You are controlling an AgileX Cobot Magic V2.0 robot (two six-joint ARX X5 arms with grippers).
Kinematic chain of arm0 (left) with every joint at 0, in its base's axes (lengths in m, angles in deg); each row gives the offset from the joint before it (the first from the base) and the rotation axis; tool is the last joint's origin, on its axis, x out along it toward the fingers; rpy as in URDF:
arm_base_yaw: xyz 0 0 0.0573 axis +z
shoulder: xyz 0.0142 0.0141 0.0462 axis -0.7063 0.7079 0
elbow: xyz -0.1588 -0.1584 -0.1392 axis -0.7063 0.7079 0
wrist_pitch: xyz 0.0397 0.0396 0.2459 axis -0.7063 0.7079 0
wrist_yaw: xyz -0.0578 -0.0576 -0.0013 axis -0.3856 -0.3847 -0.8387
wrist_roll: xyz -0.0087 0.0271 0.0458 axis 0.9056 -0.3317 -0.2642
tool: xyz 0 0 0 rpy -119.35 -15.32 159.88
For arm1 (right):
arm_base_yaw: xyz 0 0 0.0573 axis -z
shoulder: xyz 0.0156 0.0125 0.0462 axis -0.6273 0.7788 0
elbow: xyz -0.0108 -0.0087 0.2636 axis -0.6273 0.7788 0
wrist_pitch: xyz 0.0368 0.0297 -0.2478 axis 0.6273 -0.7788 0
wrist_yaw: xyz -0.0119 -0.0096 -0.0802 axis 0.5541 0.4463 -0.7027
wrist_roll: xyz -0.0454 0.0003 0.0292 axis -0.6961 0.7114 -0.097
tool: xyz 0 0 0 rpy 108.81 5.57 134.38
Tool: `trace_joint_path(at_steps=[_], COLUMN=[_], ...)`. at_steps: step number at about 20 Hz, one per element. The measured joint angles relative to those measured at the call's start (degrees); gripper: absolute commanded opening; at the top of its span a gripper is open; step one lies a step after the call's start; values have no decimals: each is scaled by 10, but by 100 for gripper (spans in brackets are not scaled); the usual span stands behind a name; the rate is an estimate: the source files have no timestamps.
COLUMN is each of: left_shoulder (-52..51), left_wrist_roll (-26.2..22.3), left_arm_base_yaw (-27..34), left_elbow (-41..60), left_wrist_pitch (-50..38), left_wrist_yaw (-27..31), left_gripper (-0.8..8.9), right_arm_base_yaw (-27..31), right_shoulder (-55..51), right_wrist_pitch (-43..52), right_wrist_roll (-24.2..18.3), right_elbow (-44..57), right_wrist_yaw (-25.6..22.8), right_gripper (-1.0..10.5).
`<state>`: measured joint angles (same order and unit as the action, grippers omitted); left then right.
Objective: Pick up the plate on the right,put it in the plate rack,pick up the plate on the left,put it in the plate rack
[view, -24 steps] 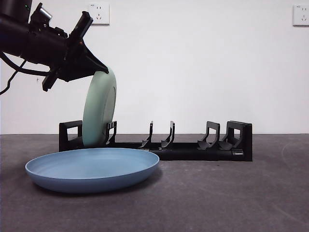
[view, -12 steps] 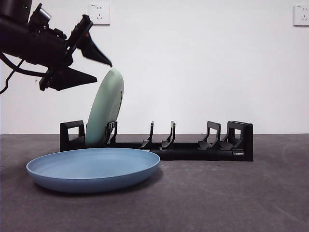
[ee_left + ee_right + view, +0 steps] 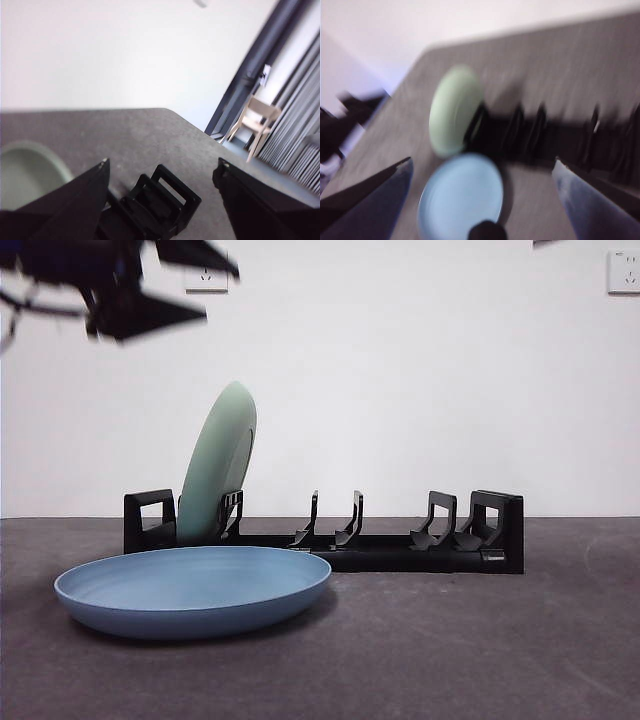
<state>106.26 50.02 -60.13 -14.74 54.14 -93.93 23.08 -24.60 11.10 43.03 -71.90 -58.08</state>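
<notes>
A pale green plate [image 3: 220, 462] stands on edge in the left end of the long black plate rack [image 3: 400, 545], leaning to the right against a prong. A blue plate [image 3: 192, 590] lies flat on the table in front of the rack's left half. My left gripper [image 3: 220, 292] hovers open and blurred at the top left, well above the green plate, holding nothing. Its wrist view shows the open jaws [image 3: 162, 162] over the rack's looped end [image 3: 165, 192] and the green plate's rim [image 3: 27, 167]. My right gripper [image 3: 482, 161] is open, high above the blue plate [image 3: 462, 197].
The rack's middle and right prong pairs [image 3: 335, 520] hold nothing. A grey table [image 3: 480, 640] stretches to the right of the blue plate. A white wall with sockets [image 3: 205, 275] stands behind. Only a dark tip [image 3: 545, 243] of the right arm shows at the top edge.
My left gripper opened and let go of the green plate, then rose up and away. The plate settled in the rack, tilting a little to the right.
</notes>
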Motion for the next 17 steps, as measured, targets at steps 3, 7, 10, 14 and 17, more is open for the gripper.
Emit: trace_joint_path(at_steps=[3,7,10,14,17], left_shoulder=[-74,-154,-180,-178,-175], left_wrist_roll=[-96,-254,-378,-522,-565], left_arm_base_yaw=[-17,-53,-93,-170,-226], left_elbow=[-8,-61,-113,-160,-160], left_wrist_pitch=[111,321,476,662,695], left_wrist_yaw=[17,105,207,363,421], left_gripper=[355,354,350,350,350], right_arm_base_yaw=[-7,-38,-67,-107,-126], right_shoulder=[37,93,138,226,305], right_wrist_pitch=[-34,-45,-45,-39,-12], right_wrist_roll=[0,-3,-5,-11,-14], right_elbow=[0,0,0,0,0], right_wrist_yaw=[57,73,73,72,72], right_gripper=[467,467,419,400,400])
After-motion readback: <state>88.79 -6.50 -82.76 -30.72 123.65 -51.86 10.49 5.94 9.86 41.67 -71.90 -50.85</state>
